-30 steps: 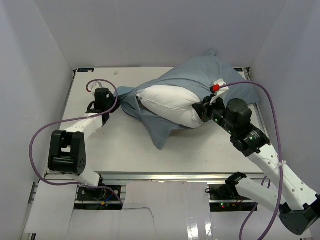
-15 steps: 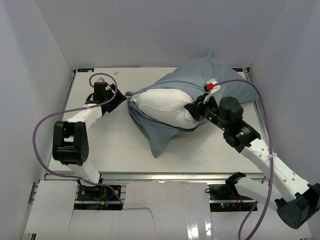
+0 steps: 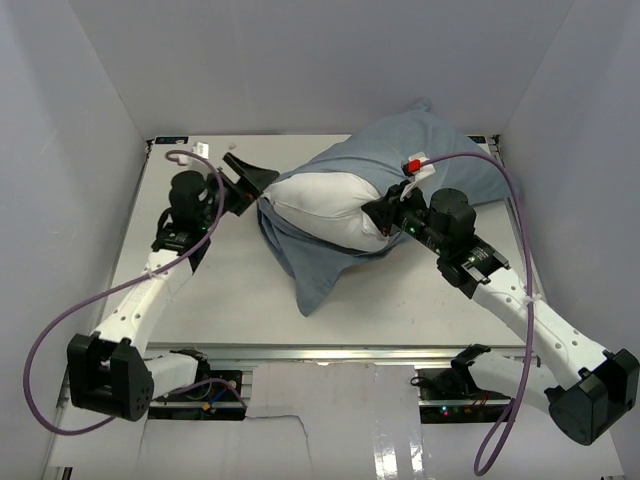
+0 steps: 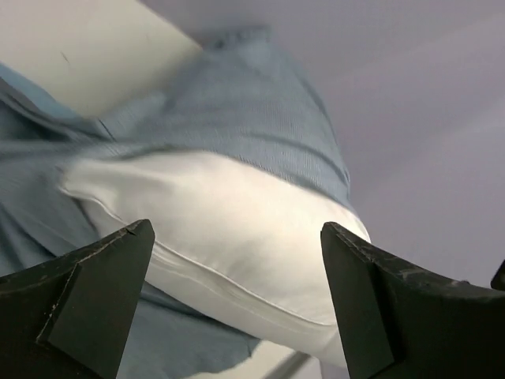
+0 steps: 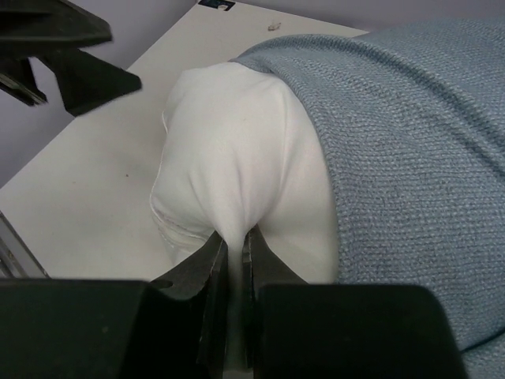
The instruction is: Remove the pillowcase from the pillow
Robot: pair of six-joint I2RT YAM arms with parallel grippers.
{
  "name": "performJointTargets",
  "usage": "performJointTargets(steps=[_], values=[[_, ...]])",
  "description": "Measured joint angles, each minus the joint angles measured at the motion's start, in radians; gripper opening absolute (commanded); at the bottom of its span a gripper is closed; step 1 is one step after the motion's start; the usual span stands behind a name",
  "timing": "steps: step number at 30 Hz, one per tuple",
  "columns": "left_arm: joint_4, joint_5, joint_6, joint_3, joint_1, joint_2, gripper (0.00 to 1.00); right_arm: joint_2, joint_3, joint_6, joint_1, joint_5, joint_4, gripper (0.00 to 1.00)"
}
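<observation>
From above, the soft grey-blue cloth pillowcase (image 3: 420,150) lay toward the far right of the pale table (image 3: 230,290). Its mouth was peeled open, so the puffy white rectangular pillow (image 3: 320,205) bulged out toward the left. The left gripper (image 3: 255,175) hung just beside that bare end, holding nothing. The right gripper (image 3: 385,215) sat at the pillow's near right side, by the cover's edge.

In the left wrist view, the jaws stood wide apart, with the pillow's seamed white end beyond them and untouched. If they closed low, they would likely catch the loose cloth underneath as well, and a pull would drag cover and pillow together.

In the right wrist view, the jaws were pinched tight on a thin fold of white pillow fabric, with the grey-blue knit right beside it. So small a pinch could slip out under a hard pull.
</observation>
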Motion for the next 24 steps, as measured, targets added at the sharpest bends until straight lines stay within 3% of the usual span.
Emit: performJointTargets(steps=[7, 24], values=[[-0.068, -0.03, -0.134, 0.043, -0.208, 0.201, 0.98, 0.055, -0.002, 0.002, 0.078, 0.06, 0.024, 0.08], [-0.357, -0.362, -0.227, 0.12, -0.363, 0.167, 0.98, 0.164, -0.018, -0.026, 0.222, 0.248, 0.1, 0.08]])
